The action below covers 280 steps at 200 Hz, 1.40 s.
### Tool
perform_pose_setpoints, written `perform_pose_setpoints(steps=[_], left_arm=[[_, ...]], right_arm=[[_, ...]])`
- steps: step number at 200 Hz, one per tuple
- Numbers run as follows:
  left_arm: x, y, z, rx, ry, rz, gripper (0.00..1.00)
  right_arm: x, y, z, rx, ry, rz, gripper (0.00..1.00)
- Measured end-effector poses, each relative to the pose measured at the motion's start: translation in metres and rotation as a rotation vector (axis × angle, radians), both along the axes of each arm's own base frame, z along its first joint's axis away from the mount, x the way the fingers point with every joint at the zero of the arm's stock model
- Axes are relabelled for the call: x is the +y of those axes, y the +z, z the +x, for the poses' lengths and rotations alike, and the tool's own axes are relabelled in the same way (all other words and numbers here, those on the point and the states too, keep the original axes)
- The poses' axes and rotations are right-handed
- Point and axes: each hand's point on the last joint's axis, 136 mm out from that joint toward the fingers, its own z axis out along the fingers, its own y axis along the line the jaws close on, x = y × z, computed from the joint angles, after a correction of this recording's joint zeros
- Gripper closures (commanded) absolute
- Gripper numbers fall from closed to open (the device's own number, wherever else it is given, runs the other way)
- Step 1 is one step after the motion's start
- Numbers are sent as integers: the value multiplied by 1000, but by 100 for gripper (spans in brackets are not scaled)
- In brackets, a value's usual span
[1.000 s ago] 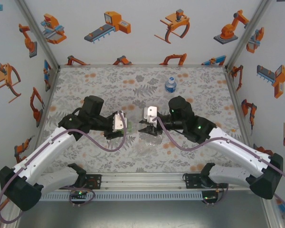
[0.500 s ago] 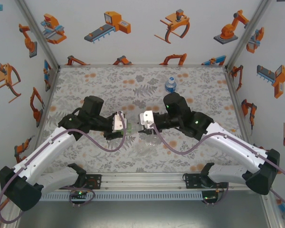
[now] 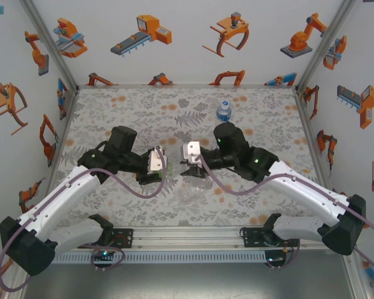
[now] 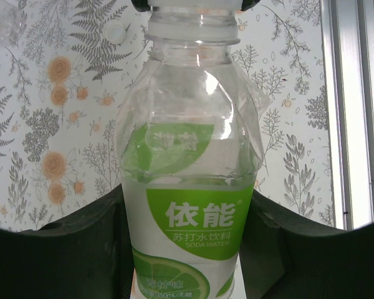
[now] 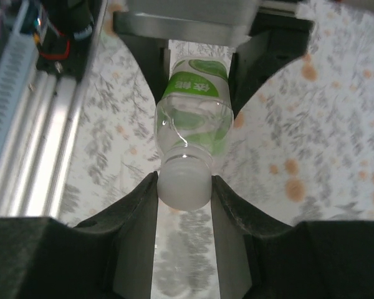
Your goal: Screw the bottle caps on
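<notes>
From above: hard to make out much of the green-labelled bottle (image 3: 169, 166), just a green sliver between the left gripper (image 3: 163, 167) and the right gripper (image 3: 184, 167), which meet nose to nose over the middle of the floral mat (image 3: 112, 112). Fingers of both buried under wrists and silver plates. Well behind them, upright near the far edge, the blue-labelled bottle (image 3: 223, 111). Just below the right gripper, a faint glassy smear on the mat (too washed out to name).

From the left wrist: clenched on the lower body of the green-labelled bottle, dark fingers (image 4: 81, 249) pressed to either side of the label. Base cut off by the bottom edge; white cap (image 4: 190, 9) clipped by the top edge. Up left on the mat, a small pale disc (image 4: 115, 29), blurred.

From the right wrist: closed tight on the white cap, one dark finger on each flank. Bottle held tilted off the mat, neck toward this camera, far end in the left gripper's black jaws. Impossible to tell how far down the thread the cap sits (hidden by the fingers).

Underneath, grey fern print with orange flowers across the whole table. Along the near edge, an aluminium rail (image 3: 193, 235). All around, white walls (image 3: 174, 62) dotted with orange robot cartoons.
</notes>
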Motion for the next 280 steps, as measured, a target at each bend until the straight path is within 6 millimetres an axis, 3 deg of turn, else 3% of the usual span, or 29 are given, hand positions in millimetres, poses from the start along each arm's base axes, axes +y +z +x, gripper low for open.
perform_pose_setpoints(steps=[47,75,100,120,132,142,158,177,213,243,263,280], left_arm=[[3,-6,3,5,20,28,100],[6,-10,4,15,39,50,100],[8,-14,5,19,57,67,100],[9,-16,6,24,66,72,100],[9,-15,6,26,70,69,100],[8,-14,7,24,72,65,100],[6,-12,8,18,67,51,100],[0,-4,8,2,48,13,100],[-6,4,5,-11,16,-31,100],[-6,6,5,-15,15,-36,100],[-6,7,4,-17,14,-38,100],[-6,7,4,-18,14,-38,100]], right_arm=[[-2,-12,29,591,-397,77,100],[-8,-30,44,1010,-613,152,100],[-14,-50,52,1359,-750,222,100],[-15,-56,54,1514,-808,254,100],[-16,-57,55,1554,-831,264,92],[-18,-58,56,1566,-849,264,78],[-20,-52,57,1548,-865,265,59],[-22,-38,60,1447,-851,270,47],[-28,8,57,1090,-714,285,43],[-34,50,44,674,-543,269,43],[-32,63,29,401,-389,202,45],[-30,61,16,191,-247,118,48]])
